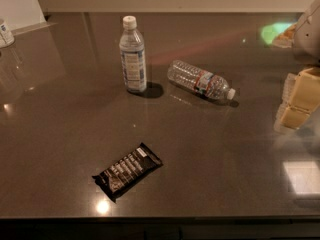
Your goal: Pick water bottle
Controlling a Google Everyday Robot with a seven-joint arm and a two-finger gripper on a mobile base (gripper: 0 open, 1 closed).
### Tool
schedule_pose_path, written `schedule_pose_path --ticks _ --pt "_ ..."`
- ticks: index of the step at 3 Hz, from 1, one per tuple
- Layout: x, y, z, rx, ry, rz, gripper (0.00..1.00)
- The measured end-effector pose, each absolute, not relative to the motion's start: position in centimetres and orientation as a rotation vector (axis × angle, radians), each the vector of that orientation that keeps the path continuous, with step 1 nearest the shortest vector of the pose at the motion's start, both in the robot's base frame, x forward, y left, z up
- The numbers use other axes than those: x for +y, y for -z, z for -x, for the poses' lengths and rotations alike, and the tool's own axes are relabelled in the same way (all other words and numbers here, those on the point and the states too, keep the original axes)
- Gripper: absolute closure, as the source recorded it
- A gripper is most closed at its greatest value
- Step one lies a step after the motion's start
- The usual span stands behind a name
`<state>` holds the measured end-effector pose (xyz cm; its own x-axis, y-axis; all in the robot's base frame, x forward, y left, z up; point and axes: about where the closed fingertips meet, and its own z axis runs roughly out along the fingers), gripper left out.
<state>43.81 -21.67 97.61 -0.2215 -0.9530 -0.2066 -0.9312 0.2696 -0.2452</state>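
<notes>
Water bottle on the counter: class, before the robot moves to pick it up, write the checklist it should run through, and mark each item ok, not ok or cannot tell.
1. Target found: the ribbed water bottle with a red, white and blue band lies on its side on the counter. Ok.
2. Look-alike ruled out: the upright bottle with a tall label stands apart. Ok.
3. Nothing crowds the target: the snack bar packet lies well away, near the front edge. Ok.
4. Gripper at the target: it sits at the view's right edge, apart from the bottle. Not ok.
5. Bottle's contents: cannot tell.
</notes>
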Motion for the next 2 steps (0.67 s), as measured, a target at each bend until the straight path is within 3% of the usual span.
schedule_pose_path --ticks 2 --pt "-21.4 -97.6 -44.9 2.235 0.099 1.665 0.00"
